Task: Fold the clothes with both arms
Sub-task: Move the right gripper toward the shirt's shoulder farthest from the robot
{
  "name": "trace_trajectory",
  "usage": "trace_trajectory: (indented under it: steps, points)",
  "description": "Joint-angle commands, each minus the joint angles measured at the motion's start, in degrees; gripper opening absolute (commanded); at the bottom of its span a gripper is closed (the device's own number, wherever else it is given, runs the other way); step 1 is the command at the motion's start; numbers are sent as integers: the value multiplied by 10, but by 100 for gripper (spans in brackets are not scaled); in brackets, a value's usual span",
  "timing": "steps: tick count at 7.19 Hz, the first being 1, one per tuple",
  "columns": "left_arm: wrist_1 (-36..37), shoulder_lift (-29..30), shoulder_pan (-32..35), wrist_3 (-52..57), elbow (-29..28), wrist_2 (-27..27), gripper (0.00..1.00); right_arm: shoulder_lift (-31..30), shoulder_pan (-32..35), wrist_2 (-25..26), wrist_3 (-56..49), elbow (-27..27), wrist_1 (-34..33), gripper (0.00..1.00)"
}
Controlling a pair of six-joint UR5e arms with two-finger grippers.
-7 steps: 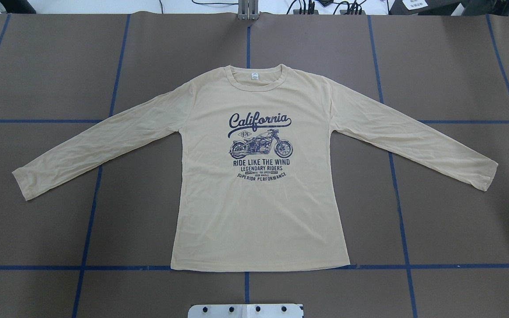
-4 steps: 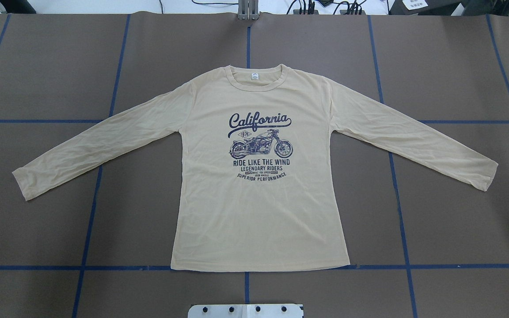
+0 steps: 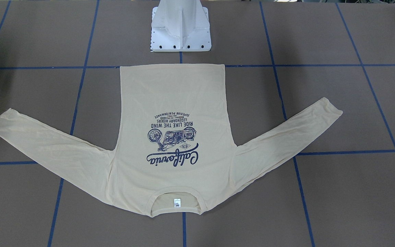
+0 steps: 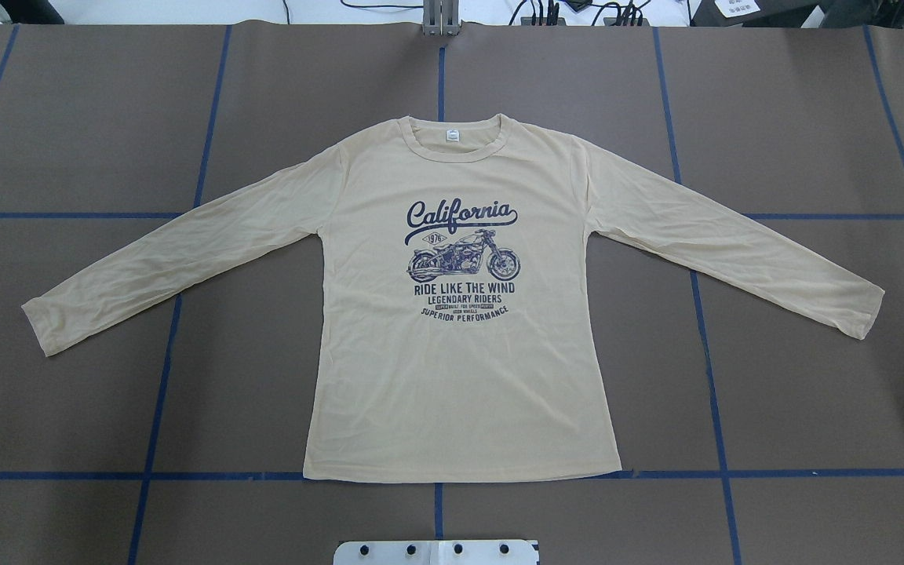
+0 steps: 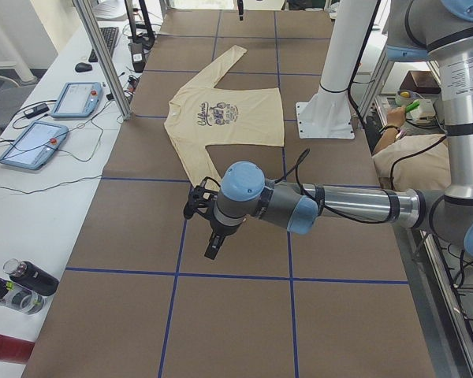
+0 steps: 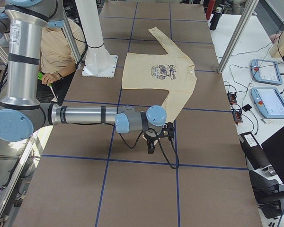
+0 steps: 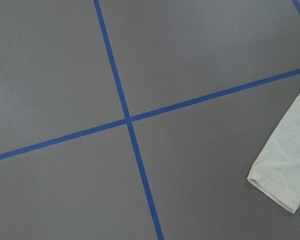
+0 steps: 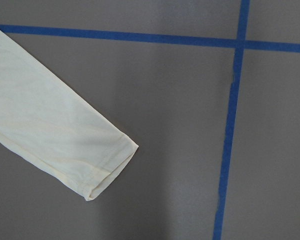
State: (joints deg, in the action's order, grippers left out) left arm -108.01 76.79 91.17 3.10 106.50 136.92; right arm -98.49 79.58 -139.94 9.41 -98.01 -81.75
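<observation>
Since laid flat, spread wide L–R, go for shirt (image 4: 460,392) cuffs — left gripper (image 5: 212,252) just outboard of left cuff (image 4: 40,326), right gripper (image 6: 151,147) of right cuff (image 4: 864,314); both jaws open.

shirt (image 4: 460,392): thin cream cloth, lying matt and smooth
print (image 4: 461,263): navy ink, looking flat and dull
table cover (image 4: 797,118): brown sheet, showing a matt, even face
tape lines (image 4: 813,473): blue tape, catching slight sheen
left arm (image 5: 355,205): silver metal tube gleaming, blue caps shining like plastic
</observation>
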Motion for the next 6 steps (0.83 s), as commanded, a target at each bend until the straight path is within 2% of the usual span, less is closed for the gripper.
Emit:
trace_trajectory:
  steps: [1, 3, 4, 6]
  points:
    - [-19, 1, -2, -2, -1, 6, 100, 7, -48, 3, 163, 46, 121, 100]
    - [-20, 1, -2, -1, -1, 17, 100, 21, -97, 36, 340, 119, 307, 99]
    - [-30, 1, -2, -2, 0, 17, 100, 30, -121, 53, 420, 119, 332, 99]
    - [-35, 0, -2, -2, 0, 17, 100, 31, -139, 71, 435, 118, 335, 99]
